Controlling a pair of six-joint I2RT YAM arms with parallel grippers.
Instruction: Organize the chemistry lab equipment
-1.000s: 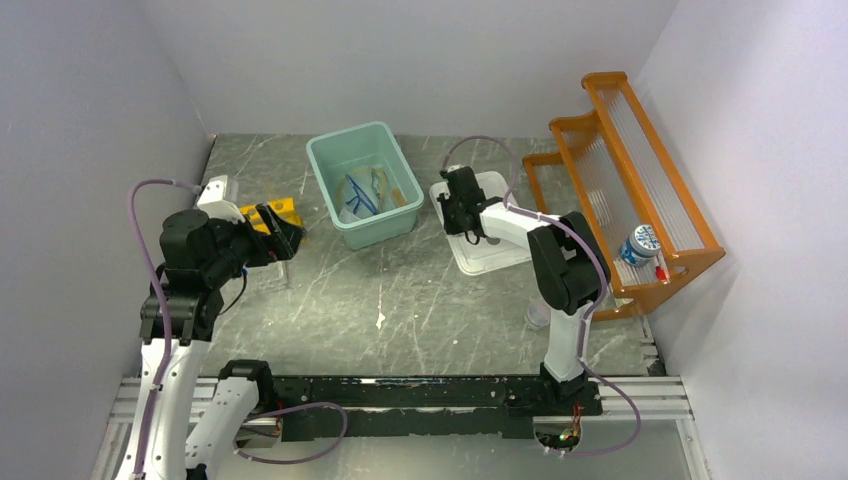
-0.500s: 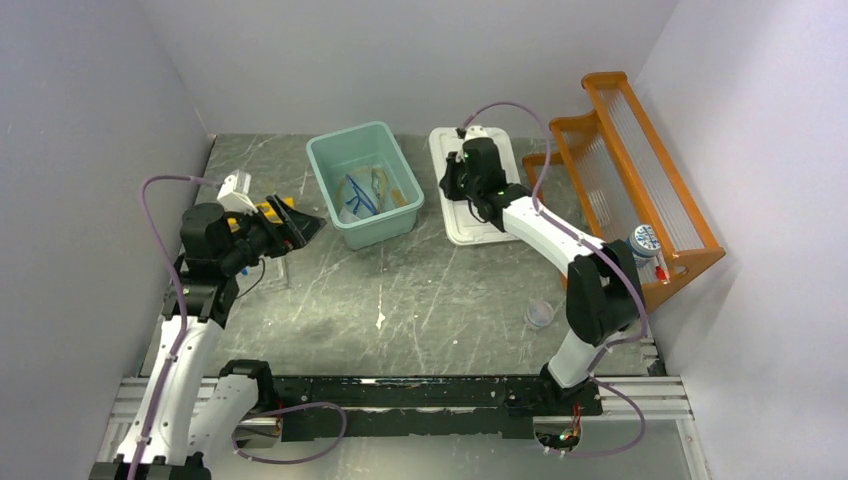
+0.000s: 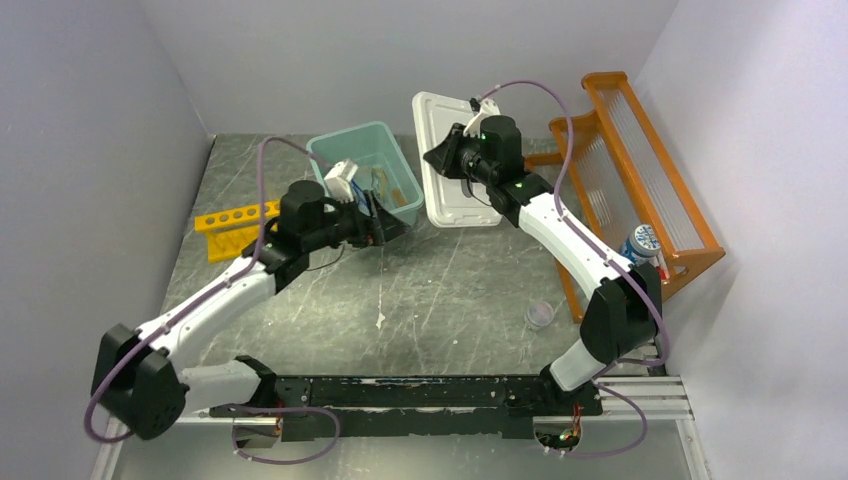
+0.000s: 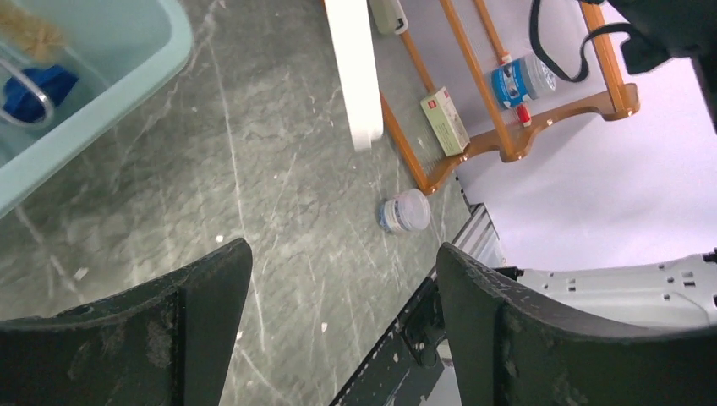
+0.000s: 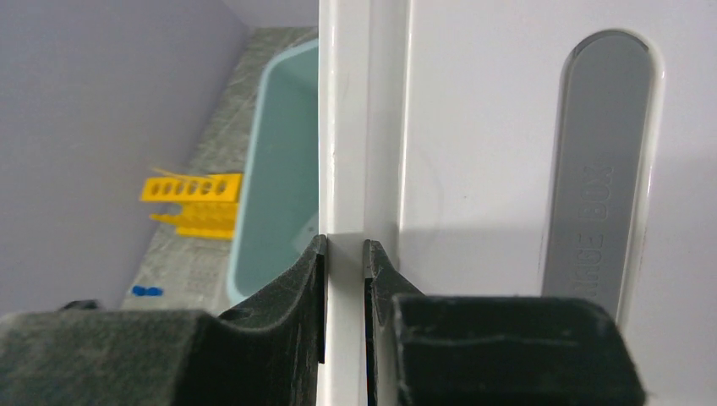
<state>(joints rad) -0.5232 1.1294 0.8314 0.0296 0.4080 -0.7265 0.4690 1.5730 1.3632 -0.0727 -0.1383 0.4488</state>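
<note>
My right gripper (image 3: pixel 455 160) is shut on the rim of a white lid (image 3: pixel 440 165) and holds it tilted on edge in the air, beside the teal bin (image 3: pixel 335 150). In the right wrist view the fingers (image 5: pixel 309 271) pinch the lid's rim (image 5: pixel 345 169). My left gripper (image 3: pixel 388 226) is open and empty, just off the bin's front right corner. The left wrist view shows blue tubing (image 4: pixel 25 89) inside the bin (image 4: pixel 127 93). The yellow tube rack (image 3: pixel 235 225) lies at the left. A clear cup (image 3: pixel 540 315) stands at the front right.
The orange wooden shelf (image 3: pixel 640 170) stands along the right wall with a blue-labelled jar (image 3: pixel 640 243) on its middle level. A small box (image 4: pixel 444 120) lies on the shelf's lowest level. A small blue item (image 5: pixel 145 291) lies near the rack.
My right gripper lifted the white lid off the table and tilted it up toward the bin. My left arm swung right from the yellow rack to the bin's front right corner.
</note>
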